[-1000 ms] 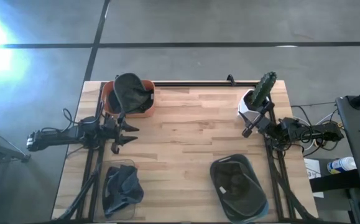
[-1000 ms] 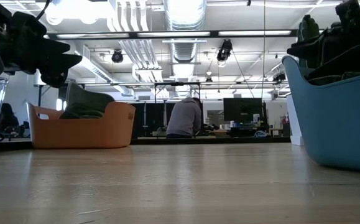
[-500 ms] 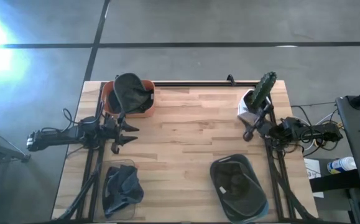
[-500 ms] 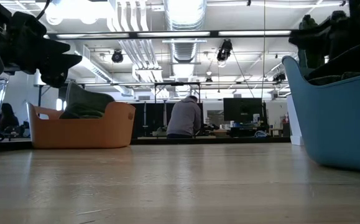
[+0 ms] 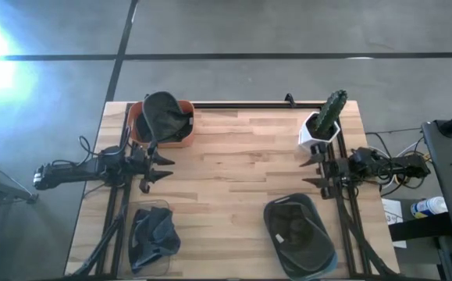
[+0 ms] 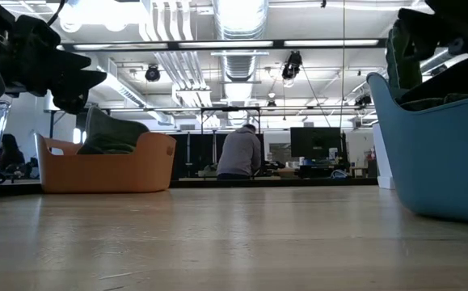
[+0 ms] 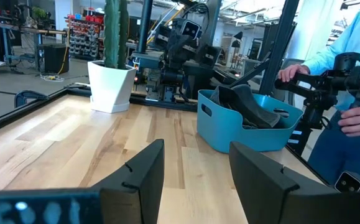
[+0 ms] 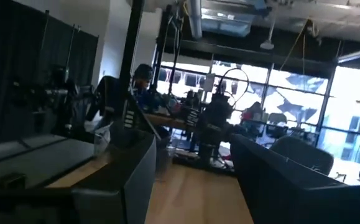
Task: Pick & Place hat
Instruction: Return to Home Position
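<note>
Orange bin (image 5: pixel 136 125) holds a green cap (image 5: pixel 167 115); the right gripper (image 5: pixel 310 172) has swung away from the cactus pot (image 5: pixel 310 137), fingers part open and empty, matching the part-open left gripper (image 5: pixel 165 170): homing looks nearly done.

I see my left arm (image 5: pixel 77 172) lying level, reaching in from the left side, with the left gripper (image 5: pixel 165 169) pointing inward – its fingers stand spread apart. My right arm (image 5: pixel 382 165) mirrors it from the right side, and the right gripper (image 5: pixel 307 172) faces inward, fingers likewise parted.
</note>
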